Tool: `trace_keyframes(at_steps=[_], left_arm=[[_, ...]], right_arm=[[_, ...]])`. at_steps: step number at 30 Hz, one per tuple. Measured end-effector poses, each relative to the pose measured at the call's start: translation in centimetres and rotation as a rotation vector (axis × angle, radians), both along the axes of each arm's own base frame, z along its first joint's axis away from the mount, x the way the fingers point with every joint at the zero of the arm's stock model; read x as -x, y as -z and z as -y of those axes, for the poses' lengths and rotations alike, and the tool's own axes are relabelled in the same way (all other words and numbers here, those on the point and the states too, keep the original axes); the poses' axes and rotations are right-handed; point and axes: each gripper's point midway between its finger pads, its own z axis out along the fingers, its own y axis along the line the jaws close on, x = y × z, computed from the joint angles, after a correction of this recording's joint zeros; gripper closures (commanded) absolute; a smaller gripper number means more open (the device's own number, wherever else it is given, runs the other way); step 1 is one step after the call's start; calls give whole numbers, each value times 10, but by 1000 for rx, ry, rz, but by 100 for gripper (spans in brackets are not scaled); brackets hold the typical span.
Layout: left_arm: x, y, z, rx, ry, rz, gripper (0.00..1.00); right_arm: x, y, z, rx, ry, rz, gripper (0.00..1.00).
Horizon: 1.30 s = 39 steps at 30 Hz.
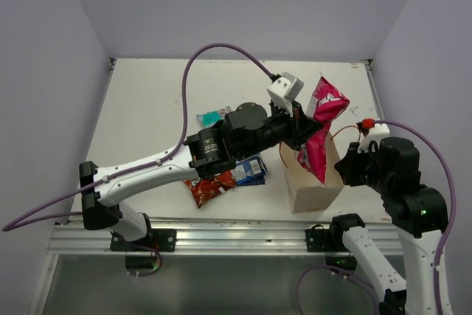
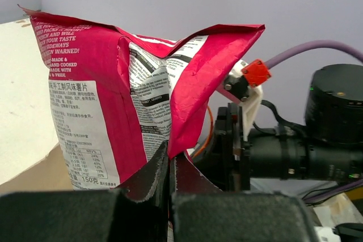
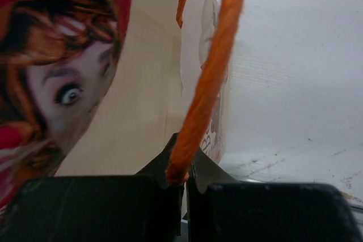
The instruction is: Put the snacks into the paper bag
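My left gripper is shut on the pink-and-white snack packet, which stands upright with its lower end just above the open beige paper bag. In the left wrist view the packet fills the frame above my shut gripper. My right gripper is shut on the bag's orange string handle, holding it at the bag's right side. The red-orange Doritos packet, the dark blue packet and the teal-and-white packet lie on the table left of the bag.
The left arm stretches across the table over the loose packets. The white table is walled at the back and both sides. A metal rail runs along the near edge.
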Motion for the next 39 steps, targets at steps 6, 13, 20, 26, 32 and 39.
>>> trace_keyframes(at_steps=[6, 13, 20, 26, 32, 39], left_arm=[[-23, 33, 16, -81, -82, 24, 100], [-47, 56, 12, -157, -208, 47, 67], [-45, 42, 8, -146, -237, 43, 20], [-3, -33, 8, -21, -165, 64, 20], [8, -27, -76, -39, -348, -28, 23], [-83, 129, -248, -335, -969, -314, 13]], right_arm=[[2, 0, -4, -11, -24, -1, 100], [5, -3, -7, -15, -45, 15, 100], [7, -4, -10, -16, -69, 21, 100], [8, -4, -11, -15, -76, 19, 100], [8, -4, -11, -14, -75, 18, 100], [9, -3, -10, -13, -74, 16, 100]])
